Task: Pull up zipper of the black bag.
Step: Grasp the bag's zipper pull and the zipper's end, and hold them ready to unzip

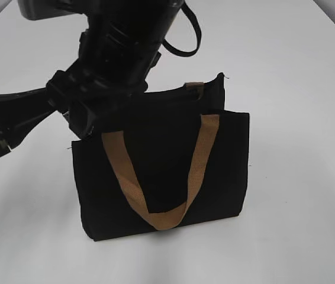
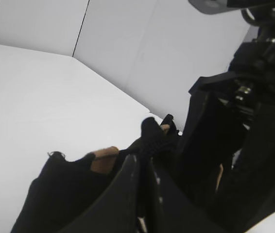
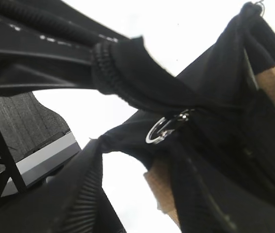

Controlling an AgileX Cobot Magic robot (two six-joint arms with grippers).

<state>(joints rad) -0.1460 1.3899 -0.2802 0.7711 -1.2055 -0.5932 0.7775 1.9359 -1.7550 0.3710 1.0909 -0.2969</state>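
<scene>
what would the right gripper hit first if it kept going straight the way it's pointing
Probably the black bag itself: in the right wrist view its top-edge fabric lies between the right gripper's fingers, the silvery zipper ring just beyond. Depth is unclear.

The left gripper (image 2: 145, 167) pinches a bunched fold of the black bag (image 2: 62, 191) at its top edge, its two dark fingers (image 2: 123, 194) rising from the bottom of the view and closed together on the fabric. A tan strap tab (image 2: 104, 158) shows just left of the pinch. The other arm (image 2: 244, 136) stands close on the right, touching or nearly touching the bag. The white bench (image 2: 35, 97) runs to its far edge, where grey wall panels (image 2: 142, 43) rise.
</scene>
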